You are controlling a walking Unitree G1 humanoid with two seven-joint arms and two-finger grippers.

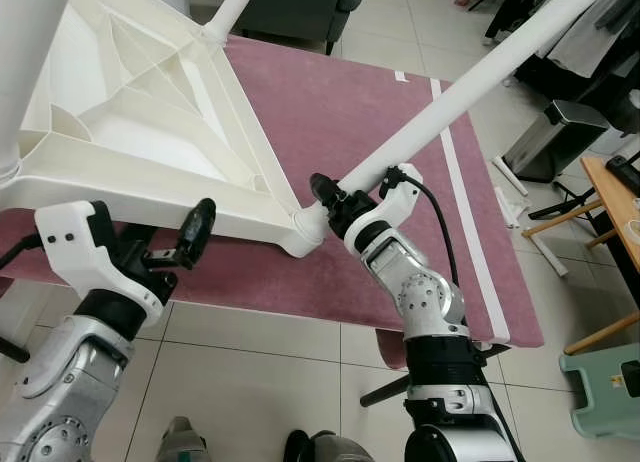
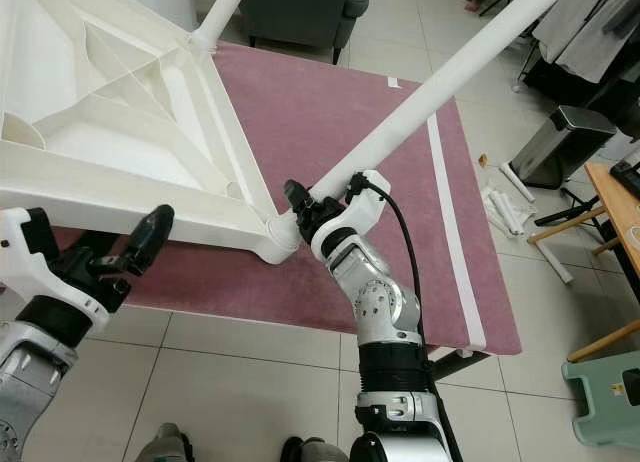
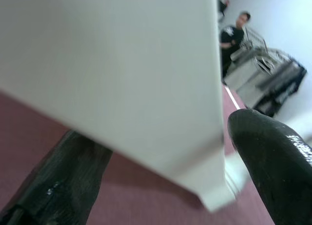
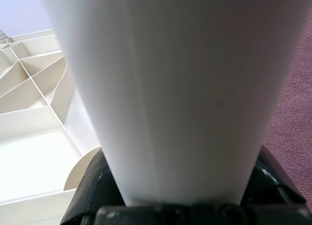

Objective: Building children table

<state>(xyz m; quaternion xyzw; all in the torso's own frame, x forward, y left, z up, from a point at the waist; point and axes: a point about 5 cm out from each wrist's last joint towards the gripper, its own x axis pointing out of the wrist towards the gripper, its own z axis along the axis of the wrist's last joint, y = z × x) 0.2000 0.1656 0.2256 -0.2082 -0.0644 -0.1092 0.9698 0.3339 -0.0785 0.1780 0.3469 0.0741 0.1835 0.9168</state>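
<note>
Now tabletop [image 1: 130, 112] lies upside down on maroon rug [image 1: 330, 122], ribs up. Leg [image 1: 470, 82] seated in near corner socket [image 1: 305, 227], long axis slanting up and away to robot's right. Right gripper [image 1: 335, 194] clamped round leg just above socket. Left gripper [image 1: 185, 244] at tabletop's near edge, fingers spread, edge between them.

A dark grey armchair [image 1: 300, 7] stands at twelve o'clock on the pale tiled floor [image 1: 250, 382], and a silver pedal bin [image 1: 553, 139] sits at about two o'clock. At three o'clock a wooden side table [image 1: 610, 197] shows its edge and legs, with a pale green step stool [image 1: 605, 387] on the floor at four o'clock. A person [image 3: 233, 37] in dark clothing stands far off in the left wrist view.
</note>
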